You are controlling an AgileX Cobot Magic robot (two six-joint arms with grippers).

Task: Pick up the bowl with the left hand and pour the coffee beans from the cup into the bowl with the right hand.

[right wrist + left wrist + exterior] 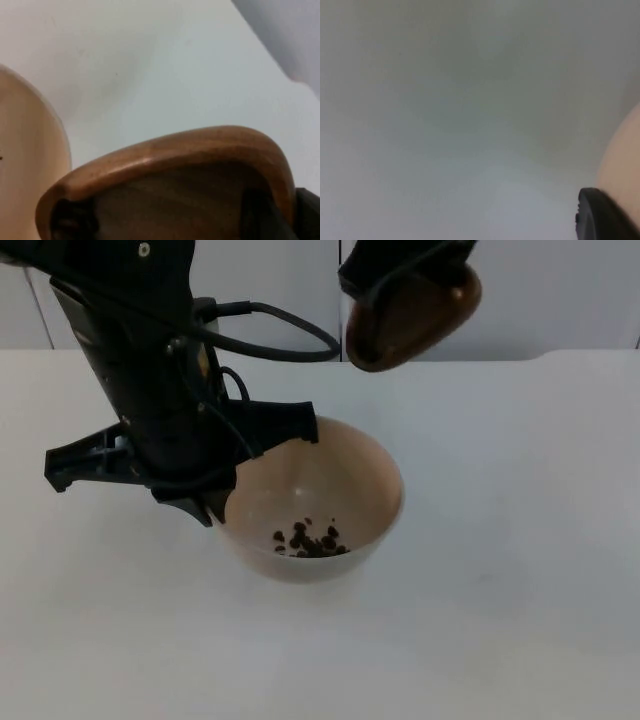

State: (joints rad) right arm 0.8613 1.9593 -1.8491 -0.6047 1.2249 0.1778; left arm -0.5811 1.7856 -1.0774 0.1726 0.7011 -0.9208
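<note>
Few coffee beans (310, 540) lie in the bowl (350, 465), its rim clamped by the left gripper (235, 455) to steady it. Right gripper (400, 275) grips the tilted cup (415, 315) above, mouth bowlward for pouring.

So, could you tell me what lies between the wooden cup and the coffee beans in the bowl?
Nothing: in the top view, only a strip of white table and the bowl's bare inner wall separate the tilted wooden cup from the coffee beans.

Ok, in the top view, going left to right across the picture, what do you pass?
Left pincer gripping the bowl's rim → cream bowl → coffee beans in its bottom → brown wooden cup, tilted in the right pincer above the bowl's far edge → bare white table.
</note>
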